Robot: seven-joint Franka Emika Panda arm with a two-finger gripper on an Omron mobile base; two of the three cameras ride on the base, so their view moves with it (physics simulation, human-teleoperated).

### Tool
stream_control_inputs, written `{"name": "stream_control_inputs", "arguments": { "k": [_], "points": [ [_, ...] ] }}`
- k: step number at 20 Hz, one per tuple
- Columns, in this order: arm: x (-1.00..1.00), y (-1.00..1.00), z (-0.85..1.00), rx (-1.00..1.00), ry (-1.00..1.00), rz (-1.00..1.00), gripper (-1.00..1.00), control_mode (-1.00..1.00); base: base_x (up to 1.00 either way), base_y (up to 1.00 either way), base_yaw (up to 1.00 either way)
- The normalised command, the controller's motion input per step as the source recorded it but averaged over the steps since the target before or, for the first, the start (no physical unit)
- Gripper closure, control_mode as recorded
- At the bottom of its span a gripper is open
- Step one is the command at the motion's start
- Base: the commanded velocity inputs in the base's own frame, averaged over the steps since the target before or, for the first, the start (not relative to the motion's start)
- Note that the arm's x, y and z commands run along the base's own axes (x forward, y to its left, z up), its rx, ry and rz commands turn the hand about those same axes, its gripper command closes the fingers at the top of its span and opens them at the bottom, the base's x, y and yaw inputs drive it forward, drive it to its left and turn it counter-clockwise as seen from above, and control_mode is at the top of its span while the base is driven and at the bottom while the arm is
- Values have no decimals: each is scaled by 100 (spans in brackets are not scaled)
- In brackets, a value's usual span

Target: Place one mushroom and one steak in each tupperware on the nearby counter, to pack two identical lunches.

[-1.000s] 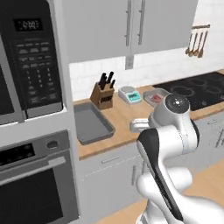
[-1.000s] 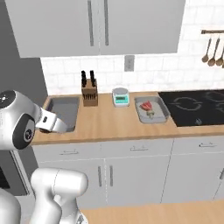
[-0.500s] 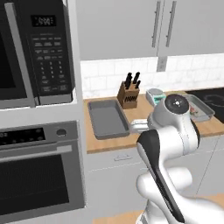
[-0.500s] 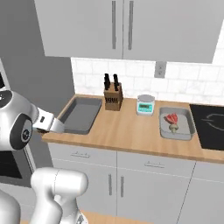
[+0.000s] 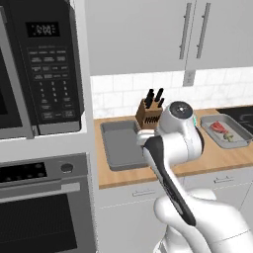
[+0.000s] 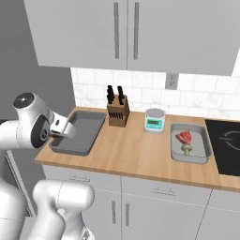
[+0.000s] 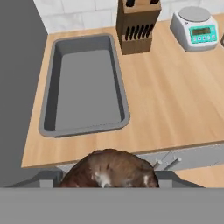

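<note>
My gripper (image 7: 109, 178) is shut on a dark-brown rounded steak (image 7: 109, 168), which bulges between the two grey fingers in the hand view. It hovers in front of the tan counter (image 7: 175, 105), just short of the front edge and near the empty left tupperware (image 7: 83, 83). From the right base view the gripper (image 6: 64, 131) sits at that tupperware's (image 6: 83, 131) near left corner. The right tupperware (image 6: 199, 140) holds a red steak (image 6: 183, 137) and a mushroom (image 6: 187, 150); the left base view shows them too, the tupperware (image 5: 236, 129) and steak (image 5: 219, 128).
A knife block (image 6: 117, 112) stands behind the left tray and a kitchen scale (image 6: 154, 120) sits between the trays. A black cooktop (image 6: 227, 145) lies at the far right. A microwave (image 5: 39, 64) and oven (image 5: 44, 207) column bounds the counter's left end.
The base has driven left, so the whole scene has slid right in both base views and the left tray is now close. The gripper's hold is unchanged.
</note>
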Motion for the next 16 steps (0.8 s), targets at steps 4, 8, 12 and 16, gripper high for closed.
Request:
{"name": "stream_control_inputs", "arguments": {
  "k": [4,8,12,16],
  "points": [
    [100,28,-97,0,13,0,100,-100,0,0,0],
    [100,6,-70,0,5,1,100,-100,0,0,0],
    [100,0,-42,2,2,3,100,-100,0,0,0],
    [100,20,-41,1,7,1,-100,-100,0,0,0]
  ]
}}
